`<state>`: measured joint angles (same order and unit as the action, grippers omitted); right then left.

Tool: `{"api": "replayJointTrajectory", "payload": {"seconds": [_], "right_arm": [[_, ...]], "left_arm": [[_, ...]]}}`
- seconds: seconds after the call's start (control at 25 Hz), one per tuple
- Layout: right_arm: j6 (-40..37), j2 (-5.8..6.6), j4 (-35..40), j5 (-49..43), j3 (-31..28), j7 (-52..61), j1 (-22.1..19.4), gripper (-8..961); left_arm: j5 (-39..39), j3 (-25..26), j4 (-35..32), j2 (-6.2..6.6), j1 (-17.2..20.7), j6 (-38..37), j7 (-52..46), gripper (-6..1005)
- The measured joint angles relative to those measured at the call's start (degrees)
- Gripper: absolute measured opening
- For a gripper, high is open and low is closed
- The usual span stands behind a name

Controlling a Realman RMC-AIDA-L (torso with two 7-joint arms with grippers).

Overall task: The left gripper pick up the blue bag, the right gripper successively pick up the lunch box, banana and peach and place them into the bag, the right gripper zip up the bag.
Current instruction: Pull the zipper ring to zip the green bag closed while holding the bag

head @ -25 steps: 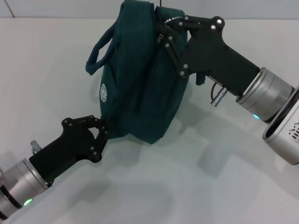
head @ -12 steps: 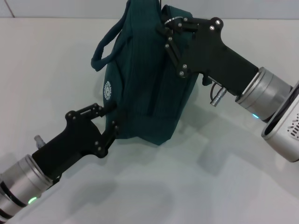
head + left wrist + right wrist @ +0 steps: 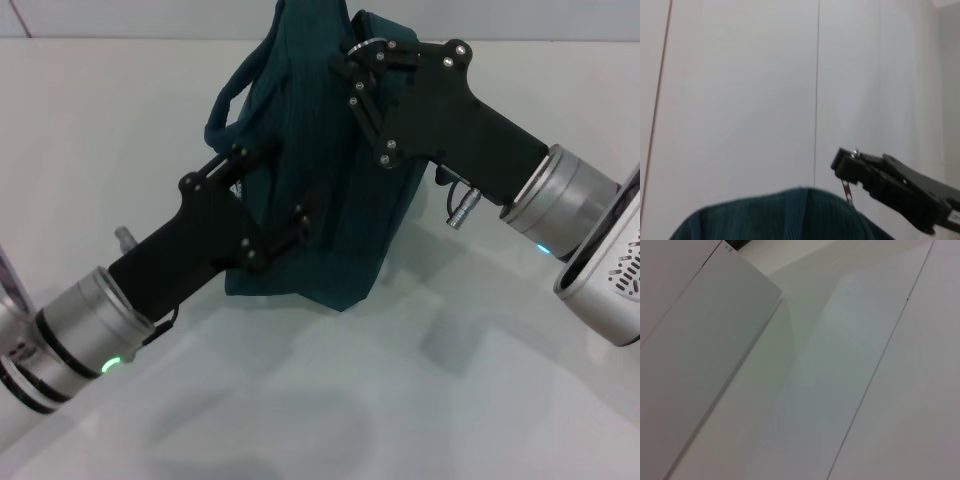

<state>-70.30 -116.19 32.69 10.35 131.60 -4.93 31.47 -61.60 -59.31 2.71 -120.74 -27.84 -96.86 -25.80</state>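
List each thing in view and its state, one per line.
Bag: hanging above the table, held at its top.
Bag handle: loose, standing out to the left.
Left gripper: against the bag's side.
Right gripper: at the bag's top, on the zipper pull.
Table: under the bag.

A plain white, smooth tabletop (image 3: pixel 420 400) spans the head view, carrying soft grey shadows. Pale wall panels (image 3: pixel 740 100) divided by thin vertical seams fill the left wrist view's background.
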Motion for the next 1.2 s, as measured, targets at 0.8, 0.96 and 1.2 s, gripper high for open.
{"api": "replayJointTrajectory", "payload": {"seconds": [0.8,0.96,1.2], "right_arm": [[0.0,0.0,-0.1,0.6,-0.3,0.4,-0.4,85],[0.0,0.0,-0.6,0.6,-0.2,0.5,-0.2,85],[-0.1,0.0,-0.5,0.6,0.0,0.6,-0.3,85]], "left_arm": [[2.5,-0.6,-1.4,0.19,-0.4,0.1,0.5,390],[0.8,-0.6,-1.6,0.21,-0.7,1.7,0.6,379],[0.9,-0.4,-1.6,0.15,-0.7,2.1,0.5,363]]}}
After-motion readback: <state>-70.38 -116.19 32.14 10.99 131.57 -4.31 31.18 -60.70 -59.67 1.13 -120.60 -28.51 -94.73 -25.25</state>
